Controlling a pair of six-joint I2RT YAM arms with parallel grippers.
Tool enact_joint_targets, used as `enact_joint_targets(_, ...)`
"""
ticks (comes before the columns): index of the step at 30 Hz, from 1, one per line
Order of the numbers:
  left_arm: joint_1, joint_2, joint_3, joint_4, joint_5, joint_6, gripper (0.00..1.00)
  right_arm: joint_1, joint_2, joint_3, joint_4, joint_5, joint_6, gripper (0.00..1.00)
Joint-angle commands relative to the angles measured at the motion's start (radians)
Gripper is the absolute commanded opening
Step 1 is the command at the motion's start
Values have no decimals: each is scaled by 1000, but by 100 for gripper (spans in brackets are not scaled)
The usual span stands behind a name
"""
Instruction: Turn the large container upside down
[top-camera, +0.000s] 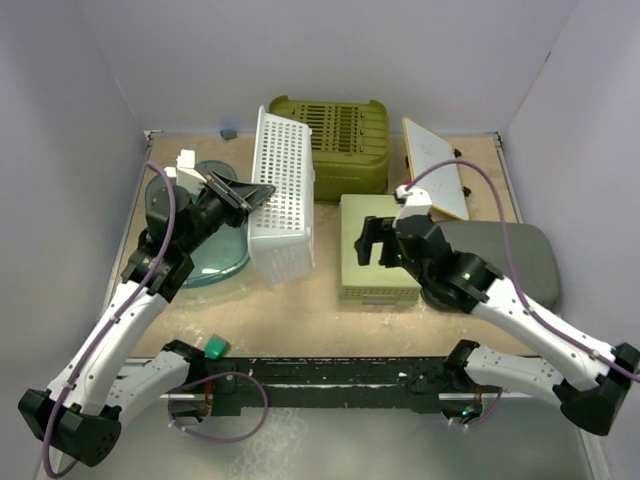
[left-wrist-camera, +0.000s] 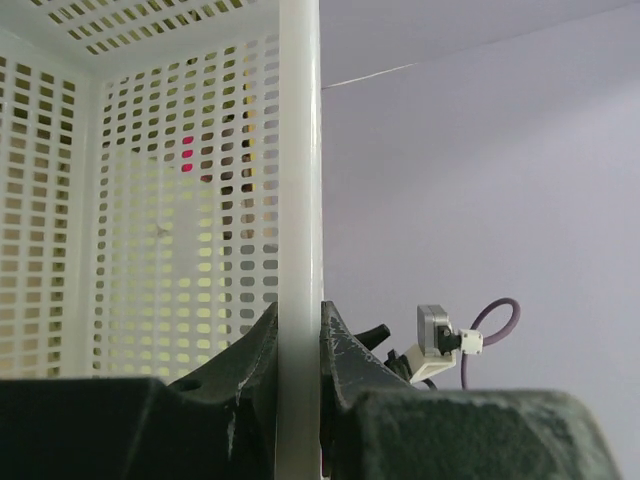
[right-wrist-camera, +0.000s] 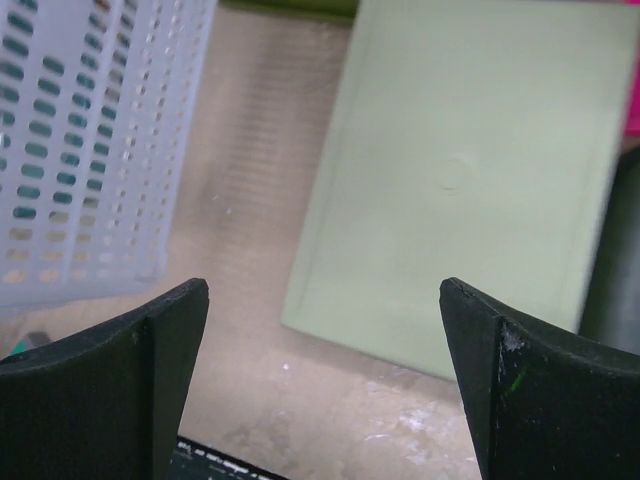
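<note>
Left claw (left-wrist-camera: 300, 318) pinches white basket (top-camera: 283, 195) rim, basket tipped at 11 o'clock; likely light, stiff, slick plastic, rim is best hold. Right claw (right-wrist-camera: 322, 292) open, empty.

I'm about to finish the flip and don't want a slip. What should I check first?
1. Left hand shut on rim of the white basket: ok.
2. Basket tipped onto its side, not yet inverted: ok.
3. Right hand open, apart from basket: ok.
4. Right hand holds nothing: ok.
5. Room to lay basket down between teal lid and green box: cannot tell.
</note>
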Motion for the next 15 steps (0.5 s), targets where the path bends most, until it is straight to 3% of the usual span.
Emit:
enact_joint_targets(1, -11, -62, -103, 273, 29, -153, 0, 2, -125, -7, -46, 294, 28, 99)
enact_joint_targets(6, -29, -97, -223, 321, 14, -205, 0, 2, -188, -13, -43, 356, -4, 99)
enact_joint_targets(15, -74, -111, -448, 567, -11, -360, 0, 2, -134, -7, -21, 376, 15, 99)
